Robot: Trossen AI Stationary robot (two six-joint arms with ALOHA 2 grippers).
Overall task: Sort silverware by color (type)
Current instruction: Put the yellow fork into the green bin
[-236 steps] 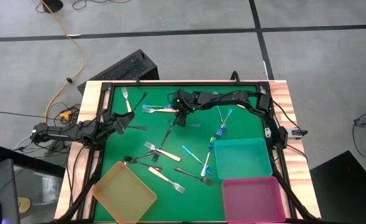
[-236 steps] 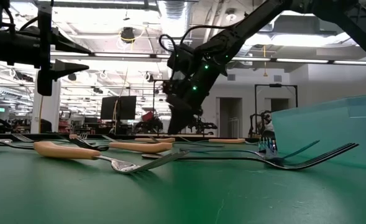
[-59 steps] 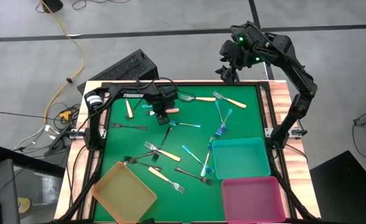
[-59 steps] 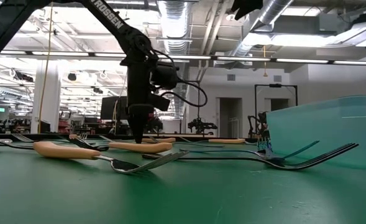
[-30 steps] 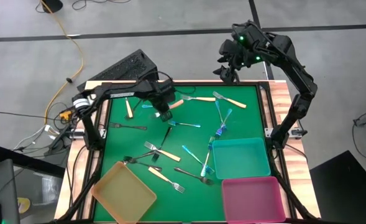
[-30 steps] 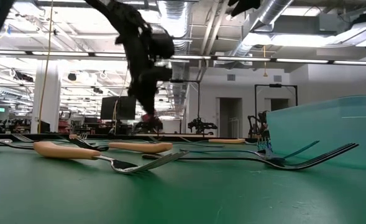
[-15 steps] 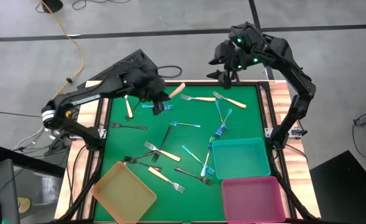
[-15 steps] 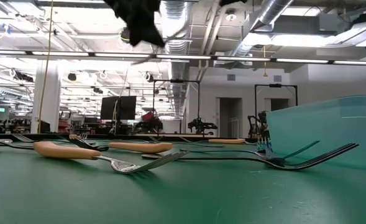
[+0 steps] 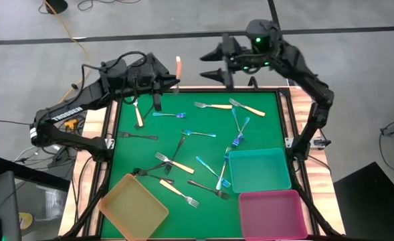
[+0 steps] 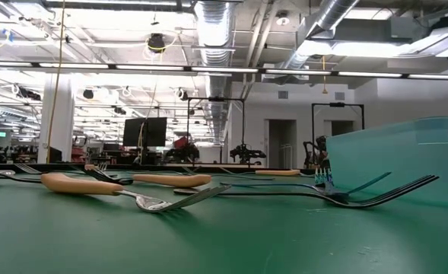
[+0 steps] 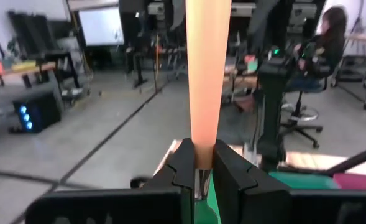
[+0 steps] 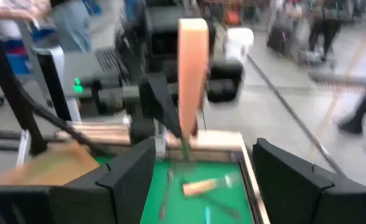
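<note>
High view: white "TROSSEN" on left arm (image 9: 68,112)

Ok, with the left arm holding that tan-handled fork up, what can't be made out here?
- Tan-handled fork: tines hidden between the left gripper fingers, left wrist view.
- Both arms: above the frame, low view.
- Right gripper: open, background blurred, right wrist view.
- Fork tines on the mat: too small, high view.

Robotics lab; ceiling ducts (image 10: 216,19); workstations (image 10: 147,133)

matt green felt table (image 9: 263,130)
</note>
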